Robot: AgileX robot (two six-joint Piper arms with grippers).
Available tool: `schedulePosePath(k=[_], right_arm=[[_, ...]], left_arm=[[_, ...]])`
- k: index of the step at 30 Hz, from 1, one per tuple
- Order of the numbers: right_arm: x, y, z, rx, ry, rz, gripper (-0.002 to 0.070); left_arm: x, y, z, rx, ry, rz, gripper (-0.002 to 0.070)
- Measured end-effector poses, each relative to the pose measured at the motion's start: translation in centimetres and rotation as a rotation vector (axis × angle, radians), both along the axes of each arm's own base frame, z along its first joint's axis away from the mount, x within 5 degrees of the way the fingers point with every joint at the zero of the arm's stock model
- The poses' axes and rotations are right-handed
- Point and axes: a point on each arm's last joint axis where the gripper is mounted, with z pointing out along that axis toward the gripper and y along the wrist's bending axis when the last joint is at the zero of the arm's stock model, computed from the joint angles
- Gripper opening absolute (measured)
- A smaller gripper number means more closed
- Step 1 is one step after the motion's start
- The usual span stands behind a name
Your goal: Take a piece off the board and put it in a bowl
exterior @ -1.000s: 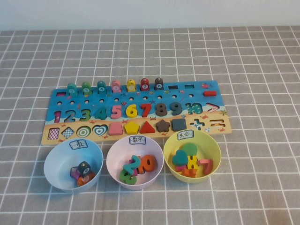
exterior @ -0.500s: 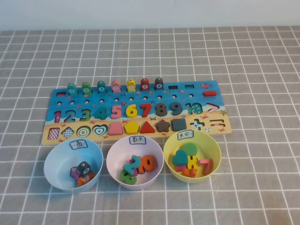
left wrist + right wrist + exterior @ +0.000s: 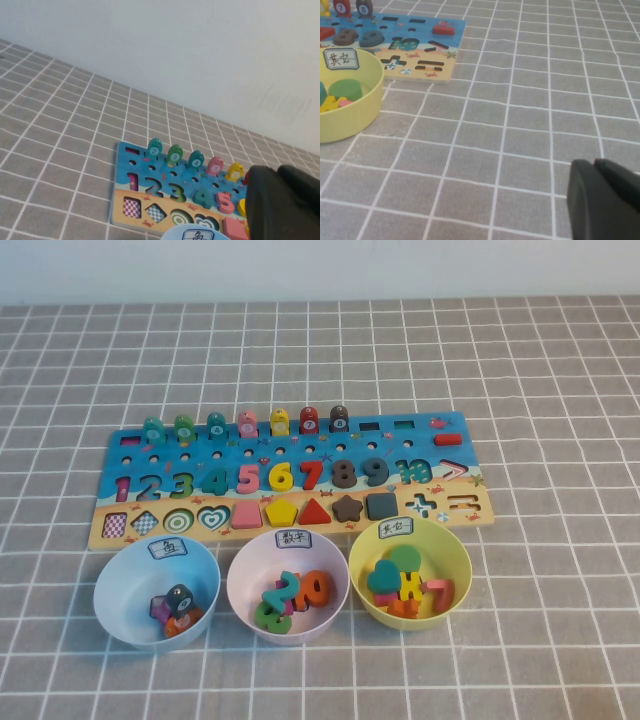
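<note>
The board (image 3: 290, 452) lies across the table's middle with a row of fish pegs along its far edge. The teal fish piece (image 3: 153, 428) stands at the left end of that row, next to a brighter green fish (image 3: 184, 427); a second teal fish (image 3: 216, 425) is third. It also shows in the left wrist view (image 3: 155, 148). The pale blue bowl (image 3: 112, 580) sits in front of the board's left end and holds a few pegs. My left gripper (image 3: 277, 170) is shut and empty, facing the board's left end. My right gripper (image 3: 594, 162) is shut and empty over bare cloth, right of the board. Neither arm shows in the high view.
A pale pink bowl (image 3: 243, 570) with number pieces and a yellow bowl (image 3: 455, 550) with shape pieces stand in a row right of the blue bowl. A grey checked cloth (image 3: 560, 620) covers the table. A white wall runs along the far edge.
</note>
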Motion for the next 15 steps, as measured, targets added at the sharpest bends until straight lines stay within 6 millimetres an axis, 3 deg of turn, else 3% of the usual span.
schedulePosePath(k=[6, 15], right_arm=[[0.0, 0.0, 0.0, 0.000, 0.002, 0.000, -0.0017], [0.0, 0.0, 0.0, 0.000, 0.002, 0.000, -0.0017]], left_arm=[[3.3, -0.5, 4.7, 0.104, 0.123, -0.046, -0.0001], [12.5, -1.9, 8.8, 0.210, 0.427, -0.191, -0.0001]])
